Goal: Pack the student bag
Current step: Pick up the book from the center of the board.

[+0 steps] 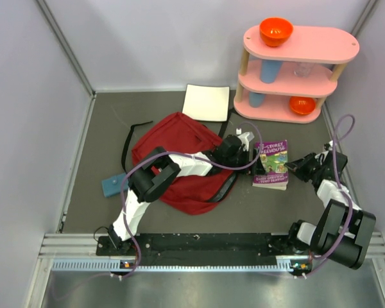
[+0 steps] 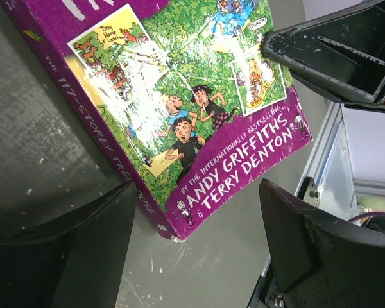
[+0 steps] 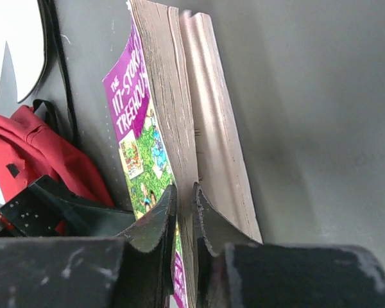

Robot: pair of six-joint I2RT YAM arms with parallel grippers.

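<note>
Backpack (image 1: 173, 135) lies flat on the grey surface (image 1: 244, 212), left of centre, black straps trailing off its far-left side; my left arm reaches across it toward the right. A purple paperback book (image 1: 273, 163) lies face up just right of the backpack. My left fingers (image 2: 83, 256) are spread wide and hold nothing. In the left wrist view they straddle one corner of the book's cover, and I cannot tell whether they touch it. My right fingers (image 3: 154, 224) are at the book's right edge, drawn almost together and pinching the front cover with a thin layer of pages. That slice is lifted slightly from the rest of the page block, so a narrow split shows along the page edges. A white sheet (image 1: 206, 102) lies at the far side, just beyond the backpack. A flat blue thing (image 1: 113, 185) sits on the surface near the backpack's left side. A pink three-tier shelf (image 1: 321, 45) stands in the far right corner, with an orange bowl (image 1: 276, 31) on top.
</note>
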